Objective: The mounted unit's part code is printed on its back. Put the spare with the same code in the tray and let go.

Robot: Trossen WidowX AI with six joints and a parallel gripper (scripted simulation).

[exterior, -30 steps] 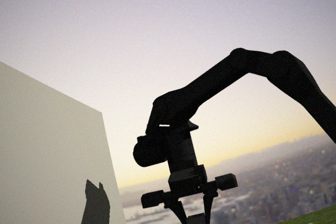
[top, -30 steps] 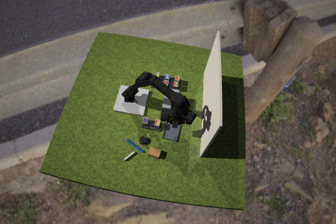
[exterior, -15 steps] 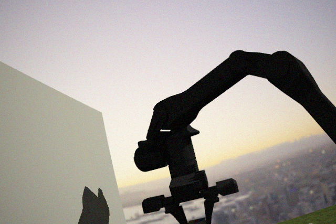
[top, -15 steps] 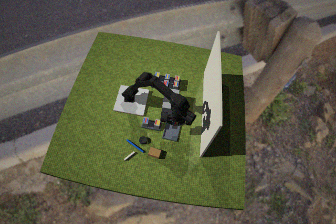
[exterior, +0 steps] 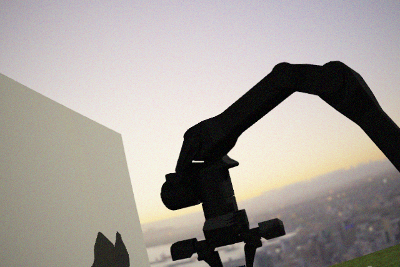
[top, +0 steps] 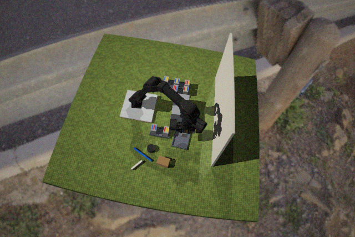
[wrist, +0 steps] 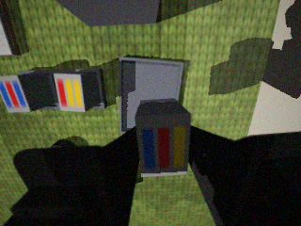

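Clamped on a small grey spare (wrist: pixel 163 138), the jaws of the gripper (wrist: pixel 162 155) press its two sides, and its label of blue, red and yellow stripes faces the wrist camera. It hangs above the grey tray (wrist: pixel 152 89), by the tray's near edge, not resting in it as far as I can judge. From above, the black arm (top: pixel 172 96) reaches from its pale base plate (top: pixel 126 112) over that tray (top: pixel 181 140). Left of the tray sits a dark holder (top: pixel 159 131) with two more striped spares, and another group (top: pixel 177 84) lies beyond the arm. Everything stands on a square green mat (top: pixel 91 142) with a fine woven look. A blue stick (top: pixel 142 154), a white stick (top: pixel 137 164), a black disc (top: pixel 151 148) and a brown block (top: pixel 163 161) lie toward its near side. A tall white board (top: pixel 224 99) stands upright at the right, carrying the arm's shadow. Around the mat are pavement, a kerb and bare earth.
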